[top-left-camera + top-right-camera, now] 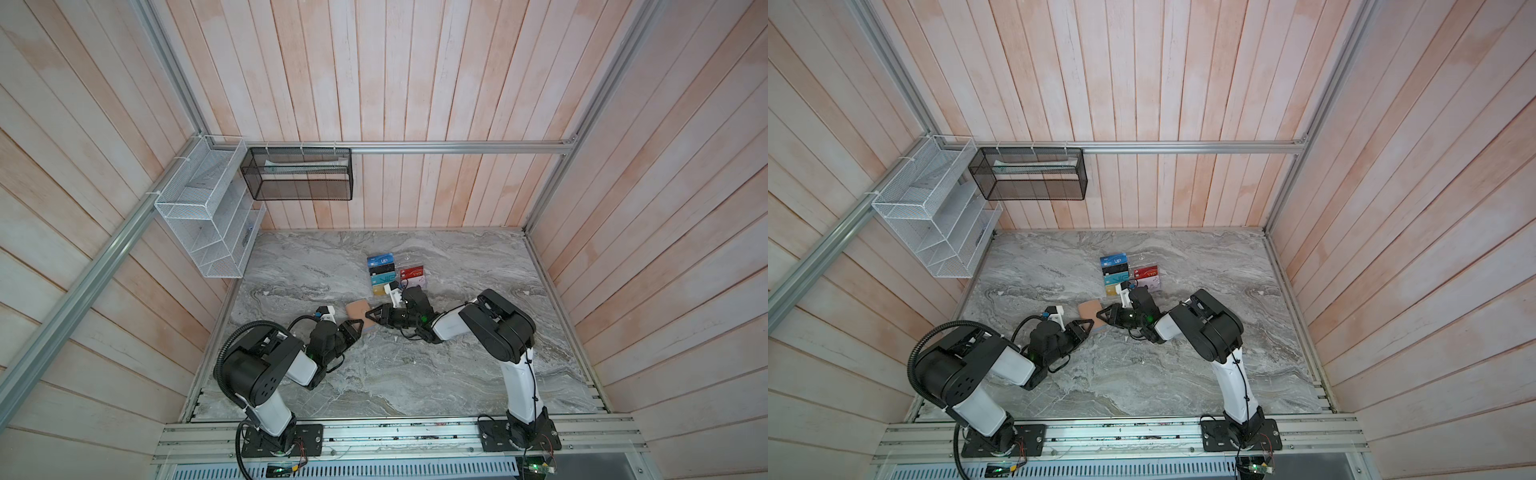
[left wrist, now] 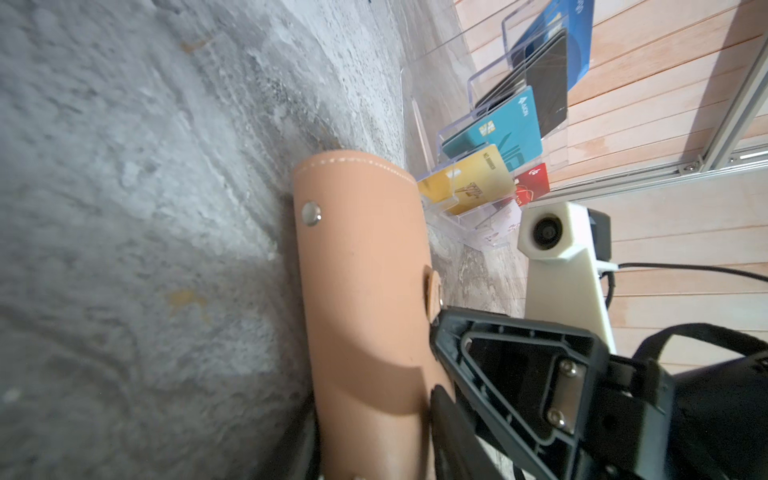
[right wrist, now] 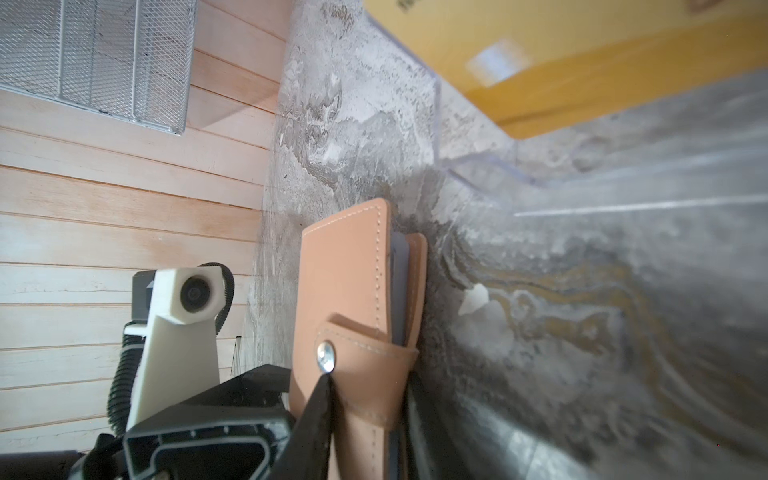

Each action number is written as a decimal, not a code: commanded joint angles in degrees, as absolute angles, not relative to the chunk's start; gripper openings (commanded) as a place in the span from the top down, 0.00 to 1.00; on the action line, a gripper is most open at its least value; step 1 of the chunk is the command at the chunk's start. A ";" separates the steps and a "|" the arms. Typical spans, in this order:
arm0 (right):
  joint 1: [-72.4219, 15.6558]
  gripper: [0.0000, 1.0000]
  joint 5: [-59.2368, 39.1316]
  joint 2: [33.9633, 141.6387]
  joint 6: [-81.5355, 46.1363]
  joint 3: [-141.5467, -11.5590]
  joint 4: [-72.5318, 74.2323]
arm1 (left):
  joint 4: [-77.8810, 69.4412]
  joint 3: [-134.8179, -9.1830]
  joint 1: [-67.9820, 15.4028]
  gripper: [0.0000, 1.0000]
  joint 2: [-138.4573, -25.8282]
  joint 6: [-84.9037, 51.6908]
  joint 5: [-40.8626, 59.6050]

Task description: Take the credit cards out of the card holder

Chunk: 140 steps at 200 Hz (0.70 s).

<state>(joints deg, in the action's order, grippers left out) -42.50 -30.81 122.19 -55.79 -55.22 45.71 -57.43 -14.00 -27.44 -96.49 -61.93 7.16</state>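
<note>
Card holder (image 3: 345,270) snapped shut, spanning 2 grips: right gripper (image 3: 370,399) jaws narrow, pinching the end at the snap (image 3: 325,357); left gripper (image 2: 374,424) jaws clamp the opposite end, bracing, likely for unsnapping.

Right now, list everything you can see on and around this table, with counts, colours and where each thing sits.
card holder: one, tan, snap strap fastened, mid-table between both grippers
acrylic stand: one, clear, on the table behind the holder
cards in stand: six showing, blue, black, teal, gold, red, pale pink
white mesh basket: one, white, left wall
black mesh basket: one, black, back wall
table: one, grey marble
left gripper: one, black, closed on the card holder
right gripper: one, black, closed on the card holder at its strap
</note>
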 commanded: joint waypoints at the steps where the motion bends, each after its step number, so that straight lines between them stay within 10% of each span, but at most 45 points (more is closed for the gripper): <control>1: -47.01 0.73 -39.28 124.45 -55.63 -55.72 41.75 | -61.73 -14.50 -28.54 0.57 -94.86 -60.30 8.45; 53: -47.77 0.73 -39.72 124.35 -55.60 -56.26 41.64 | -63.19 -14.77 -28.82 0.59 -94.63 -60.20 8.61; 140: -47.90 0.66 -39.20 120.55 -52.78 -56.52 38.38 | -61.85 -14.06 -29.11 0.92 -92.08 -58.43 9.14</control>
<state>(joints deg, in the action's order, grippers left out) -43.03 -31.38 122.15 -55.51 -55.94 44.47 -57.36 -13.15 -27.51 -94.43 -61.08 6.31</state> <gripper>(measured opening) 0.320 0.297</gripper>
